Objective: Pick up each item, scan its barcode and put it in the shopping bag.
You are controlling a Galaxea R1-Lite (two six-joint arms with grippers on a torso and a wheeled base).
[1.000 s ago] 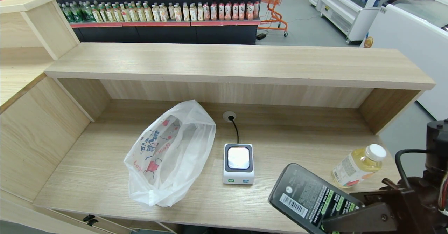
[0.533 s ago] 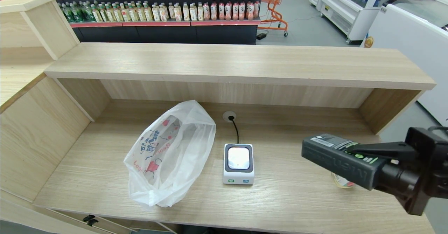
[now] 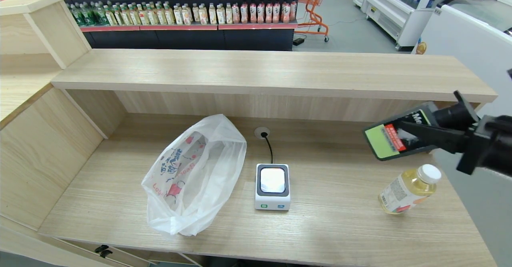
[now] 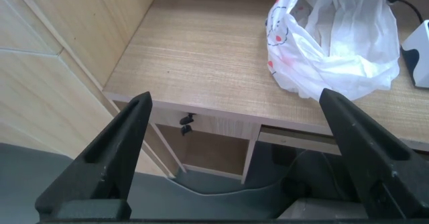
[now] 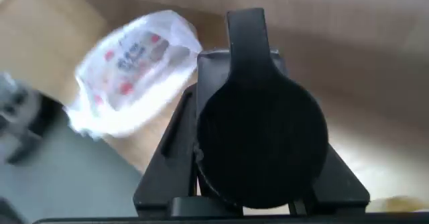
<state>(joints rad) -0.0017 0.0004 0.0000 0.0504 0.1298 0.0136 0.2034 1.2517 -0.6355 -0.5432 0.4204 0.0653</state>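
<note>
My right gripper [image 3: 416, 136] is shut on a black package [image 3: 390, 139] with a green and red label, held in the air above the counter's right end. The same black package [image 5: 261, 143] sits between the fingers in the right wrist view. A white scanner [image 3: 273, 185] with a lit window stands mid-counter, well left of the package. The translucent shopping bag [image 3: 196, 175] lies left of the scanner, mouth toward the back. A yellow drink bottle [image 3: 410, 189] stands on the counter below the package. My left gripper [image 4: 244, 157] hangs open off the counter's front left edge, short of the shopping bag [image 4: 335, 36].
A raised wooden shelf [image 3: 272, 73] overhangs the back of the counter, close above the held package. A side wall [image 3: 48, 147] closes the left end. The scanner's cable [image 3: 269, 145] runs to a hole at the back. Bare counter [image 3: 336, 219] lies between scanner and bottle.
My right arm has lifted the black package up and back from the front right and turned it; the barcode side no longer faces the head camera. The bottle shows again.
</note>
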